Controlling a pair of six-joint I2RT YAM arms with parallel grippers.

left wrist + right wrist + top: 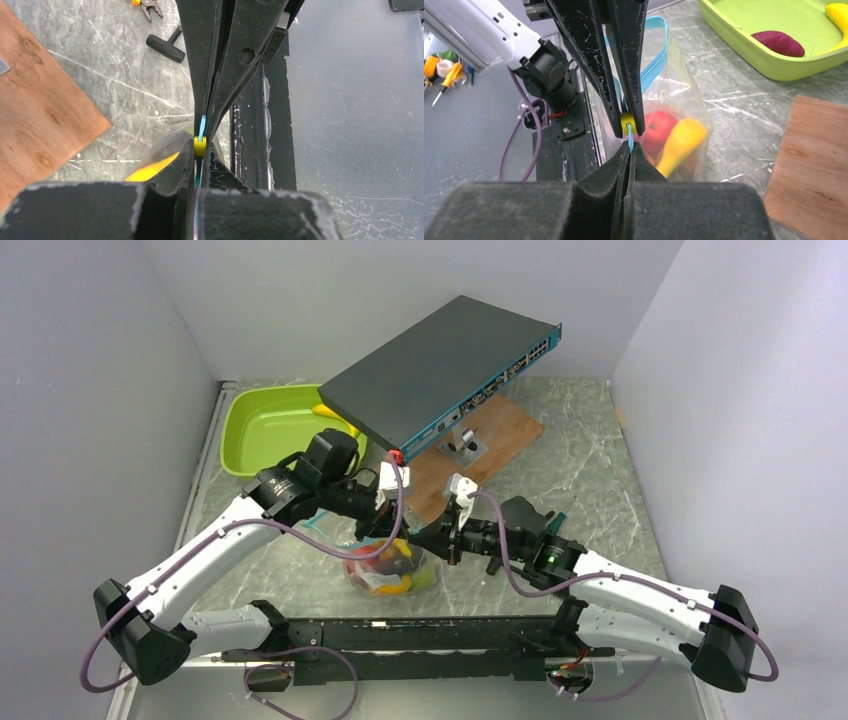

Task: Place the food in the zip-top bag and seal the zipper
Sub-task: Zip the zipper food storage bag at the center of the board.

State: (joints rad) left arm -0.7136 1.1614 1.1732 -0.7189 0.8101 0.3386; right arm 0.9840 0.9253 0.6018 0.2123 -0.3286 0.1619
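Switch (440, 365) over tray (262, 430), behind bag (390, 570)

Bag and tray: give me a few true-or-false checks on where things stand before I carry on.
1. Both the left pincer and the right pincer are closed on the teal zipper of the bag. True.
2. The green tray has nothing in it. False: a dark-red piece and a yellow piece lie in it.
3. A red apple shows through the bag's clear wall. True.
4. The bag stands on the wooden board. False: it stands on the marbled table, beside the board and apart from it.
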